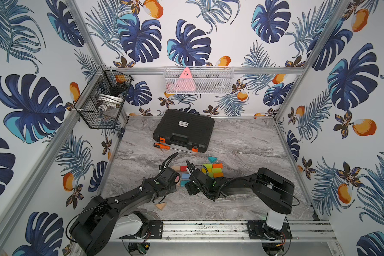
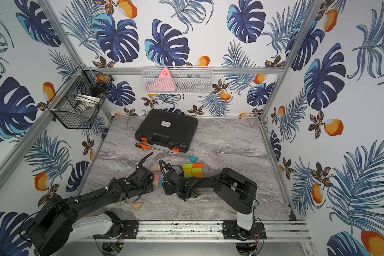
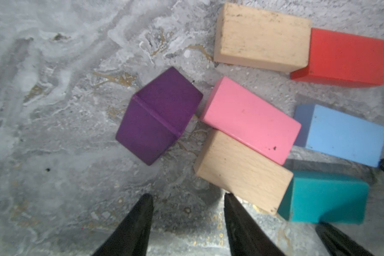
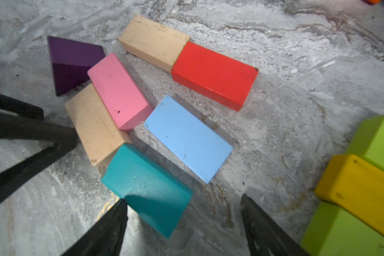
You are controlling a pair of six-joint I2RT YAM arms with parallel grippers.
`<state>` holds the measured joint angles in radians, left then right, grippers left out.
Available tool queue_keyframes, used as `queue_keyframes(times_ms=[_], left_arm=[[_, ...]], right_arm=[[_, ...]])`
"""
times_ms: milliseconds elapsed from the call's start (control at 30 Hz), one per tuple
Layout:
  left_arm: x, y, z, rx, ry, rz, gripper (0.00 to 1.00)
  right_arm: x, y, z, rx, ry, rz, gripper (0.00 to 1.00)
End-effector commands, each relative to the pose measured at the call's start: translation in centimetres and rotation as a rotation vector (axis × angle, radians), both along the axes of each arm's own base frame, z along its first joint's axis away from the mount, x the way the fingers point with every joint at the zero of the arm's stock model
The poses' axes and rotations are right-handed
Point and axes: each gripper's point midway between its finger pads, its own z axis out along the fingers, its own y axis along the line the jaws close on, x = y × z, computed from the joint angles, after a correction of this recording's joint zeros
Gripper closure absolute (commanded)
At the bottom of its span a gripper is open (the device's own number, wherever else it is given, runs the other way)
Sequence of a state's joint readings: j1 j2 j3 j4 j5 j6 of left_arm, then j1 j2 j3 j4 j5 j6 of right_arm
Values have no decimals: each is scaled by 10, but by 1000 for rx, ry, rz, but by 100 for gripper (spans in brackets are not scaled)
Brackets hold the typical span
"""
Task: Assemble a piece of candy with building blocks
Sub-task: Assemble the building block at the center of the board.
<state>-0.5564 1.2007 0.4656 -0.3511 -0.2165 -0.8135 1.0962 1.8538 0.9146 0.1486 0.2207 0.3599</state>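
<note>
The grey marble-veined counter (image 1: pixel 242 141) carries smooth painted wooden blocks with squared, lightly scuffed edges. In a loose group lie a purple triangular wedge (image 3: pixel 157 115), a pink rectangular brick (image 3: pixel 251 119) pressed along a plain wood brick (image 3: pixel 242 170), a teal brick (image 3: pixel 324 195) and a light blue brick (image 3: pixel 344 135). A red brick (image 3: pixel 346 57) there is butted end to end with a second plain wood brick (image 3: pixel 262 37). Beside this group a tight slab of green, yellow and orange bricks (image 1: pixel 212 170) lies flat, with a teal wedge (image 1: pixel 212 159) just behind it. A plain wood wedge (image 1: pixel 160 206) lies apart, nearer the front rail (image 1: pixel 208 228).

Both arms stretch low from that rail, elbows bent, wrists tipped down over the loose group. The left gripper (image 3: pixel 187 197) has its jaws apart with bare counter between them. One fingertip sits at the plain wood brick's corner, and the purple wedge is just ahead. The right gripper (image 4: pixel 183 199) stands wide apart, clamping nothing. The teal brick lies partly between its jaws, by one fingertip.
</note>
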Motion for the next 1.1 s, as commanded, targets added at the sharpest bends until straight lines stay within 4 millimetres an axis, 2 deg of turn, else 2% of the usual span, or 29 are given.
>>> queue_keyframes(times_ms=[0,633,1067], left_arm=[[-13,3,-9,-2,70,10,43],[-7,0,-6,-52,52,51,45],[-9,-5,-10,-123,59,104,46]], right_arm=[[-14,-16,-23,-70,100,-15,18],[-3,-22,-24,-81,101,10,23],[-7,-11,-26,-55,130,91,31]])
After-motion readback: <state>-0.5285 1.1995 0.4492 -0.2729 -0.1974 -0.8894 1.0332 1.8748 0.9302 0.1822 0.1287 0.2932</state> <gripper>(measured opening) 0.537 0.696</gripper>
